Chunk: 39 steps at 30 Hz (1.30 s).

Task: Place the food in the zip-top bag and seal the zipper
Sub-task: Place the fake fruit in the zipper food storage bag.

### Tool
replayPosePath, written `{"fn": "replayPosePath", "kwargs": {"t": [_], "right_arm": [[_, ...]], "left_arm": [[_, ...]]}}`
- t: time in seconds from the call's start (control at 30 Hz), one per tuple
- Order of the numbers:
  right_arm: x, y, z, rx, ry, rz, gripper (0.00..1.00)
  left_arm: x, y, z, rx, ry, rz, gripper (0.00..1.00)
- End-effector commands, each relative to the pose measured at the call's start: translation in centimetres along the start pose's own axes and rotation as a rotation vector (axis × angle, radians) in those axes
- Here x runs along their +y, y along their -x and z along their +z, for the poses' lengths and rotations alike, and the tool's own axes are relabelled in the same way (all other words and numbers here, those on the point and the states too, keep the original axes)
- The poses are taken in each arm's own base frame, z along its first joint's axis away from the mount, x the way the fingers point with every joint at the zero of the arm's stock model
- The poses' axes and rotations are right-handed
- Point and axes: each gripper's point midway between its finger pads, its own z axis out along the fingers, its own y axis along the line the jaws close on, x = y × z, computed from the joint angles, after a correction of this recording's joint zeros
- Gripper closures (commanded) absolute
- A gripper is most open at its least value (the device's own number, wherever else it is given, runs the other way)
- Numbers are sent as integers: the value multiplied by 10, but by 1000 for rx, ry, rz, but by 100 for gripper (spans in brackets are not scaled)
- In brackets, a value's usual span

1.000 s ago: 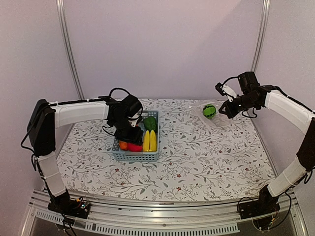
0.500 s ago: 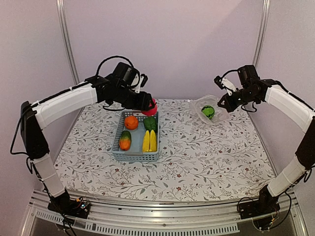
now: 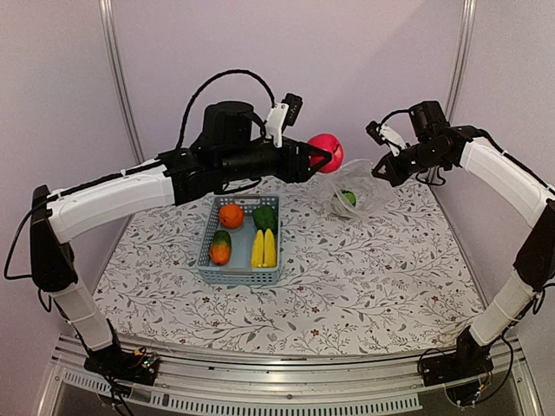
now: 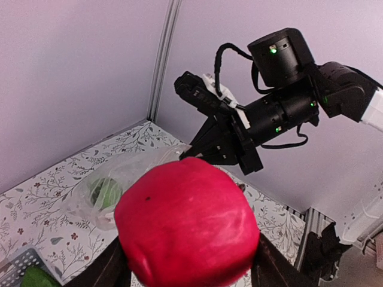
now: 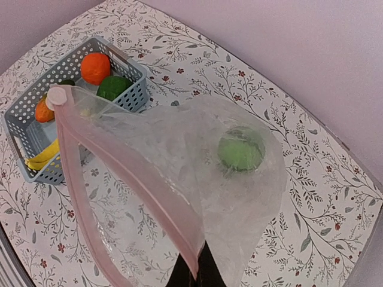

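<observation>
My left gripper is shut on a red toy fruit and holds it in the air, just left of the bag; the fruit fills the lower middle of the left wrist view. My right gripper is shut on the mouth edge of the clear zip-top bag and holds it lifted. In the right wrist view the bag hangs open, with its pink zipper strip running to the fingers. A green striped fruit lies inside the bag.
The light-blue basket stands on the floral cloth at centre left. It holds an orange, a green piece, yellow bananas and an orange-green piece. Purple walls stand behind and at the sides.
My left arm has lifted the red fruit out of the basket and carried it right and up to the bag. My right gripper has raised the bag and drawn it leftward.
</observation>
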Motion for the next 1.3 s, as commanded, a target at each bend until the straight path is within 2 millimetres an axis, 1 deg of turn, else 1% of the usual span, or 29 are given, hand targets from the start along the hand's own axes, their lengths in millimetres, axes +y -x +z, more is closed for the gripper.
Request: {"fn": "replayPosePath", "kwargs": {"t": [0.0, 0.03, 0.13, 0.2, 0.27, 0.37, 0.5, 0.57, 0.6, 0.67, 0.7, 0.77, 0.83, 0.9, 0.93, 0.97, 1.03, 1.07, 1.13, 1.17, 1.23, 1.27], "right_arm": [[10, 8, -1, -6, 56, 27, 100], [11, 8, 0, -4, 62, 30, 100], [14, 10, -1, -6, 79, 38, 100], [15, 12, -3, -12, 89, 41, 100], [18, 15, -6, -17, 105, 46, 100], [23, 21, -11, -29, 133, 55, 100], [27, 25, -14, -36, 157, 66, 100], [27, 26, -14, -39, 159, 66, 100], [28, 26, -14, -38, 163, 68, 100], [29, 26, -15, -39, 169, 72, 100], [29, 26, -15, -40, 172, 74, 100], [29, 27, -14, -40, 174, 78, 100], [28, 28, -13, -35, 171, 83, 100], [27, 30, -13, -32, 173, 89, 100], [27, 32, -13, -34, 175, 90, 100], [27, 32, -13, -35, 177, 92, 100], [26, 32, -10, -33, 171, 97, 100], [25, 32, -9, -31, 170, 99, 100], [24, 30, -6, -27, 172, 101, 100], [24, 30, -4, -25, 172, 102, 100], [24, 29, -2, -22, 170, 99, 100], [23, 29, -1, -23, 167, 98, 100]], "left_arm": [[-26, 13, 15, -82, -72, 50, 52], [-28, 8, 22, -68, -70, 58, 52], [-39, 6, 34, -62, -68, 85, 52], [-41, 2, 42, -60, -59, 108, 52], [-41, -11, 49, -18, -40, 128, 52], [-42, -22, 59, 11, -15, 174, 52], [-33, -37, 71, 54, 64, 238, 52], [-26, -40, 75, 69, 114, 258, 51], [-21, -41, 78, 76, 140, 263, 48], [-12, -45, 84, 90, 193, 279, 38], [-8, -47, 89, 98, 212, 291, 28], [-7, -51, 98, 124, 219, 317, 20], [-7, -44, 103, 130, 236, 311, 14], [-13, -27, 100, 103, 225, 304, 10], [-16, -19, 95, 84, 218, 302, 7], [-19, -6, 87, 56, 216, 300, 5], [-17, 21, 58, -18, 265, 270, 7], [-10, 26, 48, -46, 307, 243, 8], [9, 23, 29, -70, 409, 166, 9], [17, 18, 21, -74, 443, 125, 11], [27, 1, 11, -59, 481, 39, 15], [29, -9, 9, -43, 480, -4, 18]]}}
